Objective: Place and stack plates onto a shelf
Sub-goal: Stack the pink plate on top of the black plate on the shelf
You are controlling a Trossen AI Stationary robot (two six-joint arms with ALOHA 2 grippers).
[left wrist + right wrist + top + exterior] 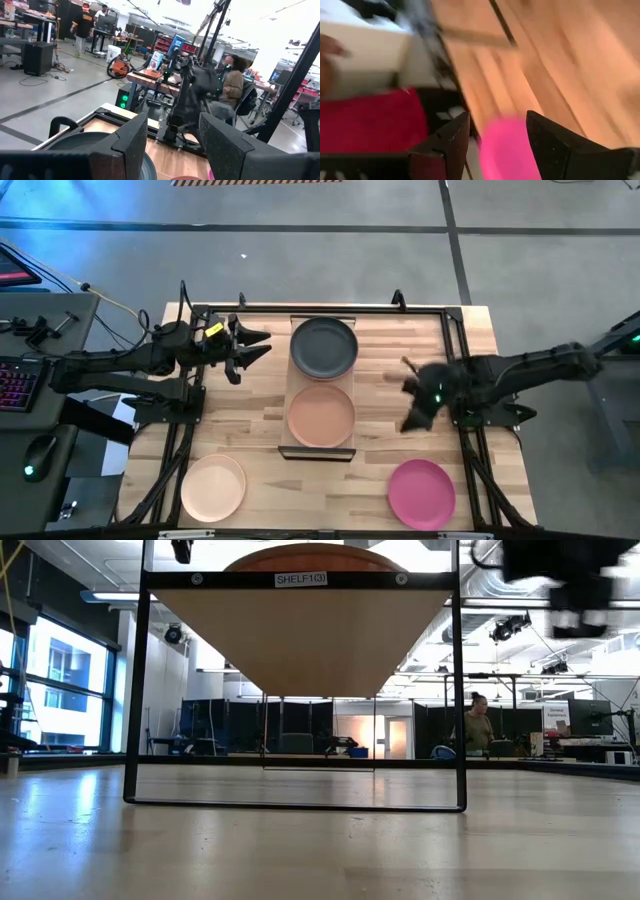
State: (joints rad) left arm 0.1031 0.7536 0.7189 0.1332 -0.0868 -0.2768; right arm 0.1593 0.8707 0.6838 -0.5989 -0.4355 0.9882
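Observation:
The shelf [292, 385] is a light-wood board on a dark frame [300, 635] in the table's middle. A dark grey plate [323, 347] lies flat on its far half and a peach-tan plate [321, 416] on its near half. A magenta plate [421, 493] rests on the tabletop near the near right corner, and a pale cream-pink plate [213, 487] near the near left corner. My left gripper [262, 345] hovers open just left of the grey plate [75, 145]. My right gripper [412, 412] is open and empty right of the shelf, blurred, with the magenta plate [507, 145] beyond its fingers.
Black rails [455, 340] run along the table's far edge and both sides. Bare wood lies between the shelf and the right rail and along the near edge between the two loose plates. A seated person [478, 725] and workbenches show in the room beyond.

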